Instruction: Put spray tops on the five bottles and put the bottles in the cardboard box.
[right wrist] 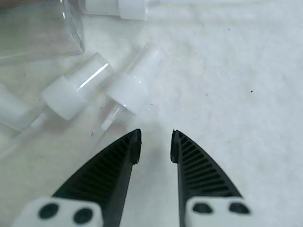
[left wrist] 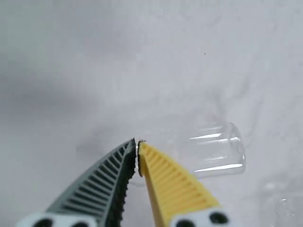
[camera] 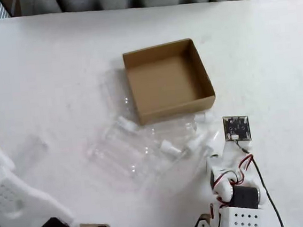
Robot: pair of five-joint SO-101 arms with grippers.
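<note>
The cardboard box [camera: 164, 82] is plain brown on a white worktop [camera: 55, 63]. At its seven o'clock, the bottles [camera: 126, 153] are clear and colourless. The spray tops [right wrist: 135, 78] are white. The left end effector [left wrist: 137, 143] is half grey, half yellow, both halves ribbed. The right end effector [right wrist: 155, 139] is black and ribbed, with white bases.

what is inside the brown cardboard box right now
Only the bare floor of the brown cardboard box shows; the clear plastic bottles and white spray tops lie outside it on the white table. Its near wall hides a thin strip of floor.
</note>
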